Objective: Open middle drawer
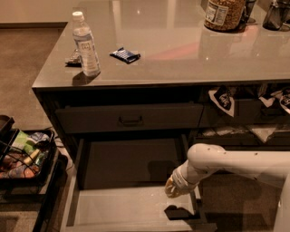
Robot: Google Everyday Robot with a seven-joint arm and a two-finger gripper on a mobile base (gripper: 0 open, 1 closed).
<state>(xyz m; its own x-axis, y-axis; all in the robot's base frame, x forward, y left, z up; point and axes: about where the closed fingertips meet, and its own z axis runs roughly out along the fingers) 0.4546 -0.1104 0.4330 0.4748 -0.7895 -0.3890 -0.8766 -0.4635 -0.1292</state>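
Observation:
The middle drawer (131,206) stands pulled out below the counter, and its light-grey inside shows. Its front and handle lie at the bottom edge of the view and are hidden. My white arm (226,161) comes in from the right and bends down over the drawer's right side. My gripper (176,211) is pale and hangs just above its dark shadow in the drawer's front right corner.
A closed dark-grey drawer (130,118) with a small handle sits above the open one. The counter top (181,50) holds a water bottle (85,44), a blue packet (125,55) and a jar (225,13). A black basket of snacks (22,156) stands on the floor at the left.

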